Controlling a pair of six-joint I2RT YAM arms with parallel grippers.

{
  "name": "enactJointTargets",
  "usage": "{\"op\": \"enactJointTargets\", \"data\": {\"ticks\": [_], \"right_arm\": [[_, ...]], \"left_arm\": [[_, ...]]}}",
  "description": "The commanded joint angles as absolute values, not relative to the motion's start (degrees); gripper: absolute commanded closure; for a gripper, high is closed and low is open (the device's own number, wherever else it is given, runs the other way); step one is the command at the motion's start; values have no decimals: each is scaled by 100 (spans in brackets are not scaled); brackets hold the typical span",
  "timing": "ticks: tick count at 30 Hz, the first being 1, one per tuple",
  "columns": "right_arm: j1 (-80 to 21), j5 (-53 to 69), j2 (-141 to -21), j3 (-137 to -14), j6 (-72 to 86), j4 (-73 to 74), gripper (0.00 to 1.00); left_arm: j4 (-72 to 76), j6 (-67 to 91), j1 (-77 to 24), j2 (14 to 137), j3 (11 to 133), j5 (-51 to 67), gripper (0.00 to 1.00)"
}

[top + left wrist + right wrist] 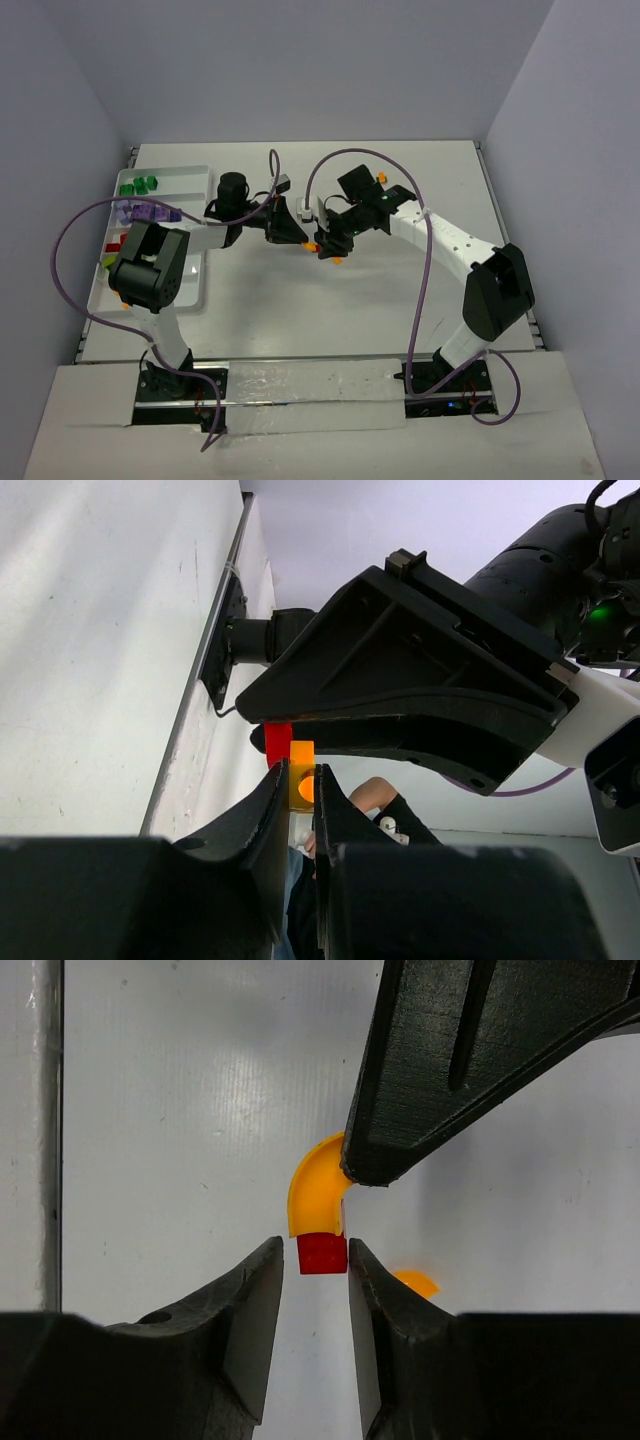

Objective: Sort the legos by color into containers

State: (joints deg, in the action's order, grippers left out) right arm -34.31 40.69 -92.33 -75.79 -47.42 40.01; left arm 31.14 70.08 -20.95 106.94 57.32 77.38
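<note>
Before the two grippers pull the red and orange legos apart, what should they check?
1. Is the left gripper shut on the orange piece? Ok.
2. Is the red brick between the fingers of the right gripper? Ok.
3. Is the right gripper clamped on the red brick? Not ok, a gap shows beside it.
4. Is the red brick stuck to the orange piece? They touch; how firmly, cannot tell.
5. Is the red slot in the tray free? Cannot tell, the left arm covers part of it.
</note>
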Motion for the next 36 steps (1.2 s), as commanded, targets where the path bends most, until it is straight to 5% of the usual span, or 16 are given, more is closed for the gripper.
{"op": "enactJointTargets", "data": {"ticks": [1,11,17,26,36], "right_arm": [[-3521,4029,-9246,-7831,-4718,4034,63],[-3690,3509,-9281,-7768,-4423,3730,100],[-3797,3077,-9229,-7612,-4219,3437,100],[-3826,3087,-9260,-7663,-4090,3497,100],[-3753,2795,-9404,-7871,-3568,3362,100]], "left_arm": [[3225,6936,-2118,10587,5758,7685,100],[2651,6664,-2127,10605,5880,7585,100],[4425,8328,-2145,10661,5529,7594,100],[5227,8572,-2273,10483,5332,7494,100],[928,5055,-2307,10090,6000,7021,100]]}}
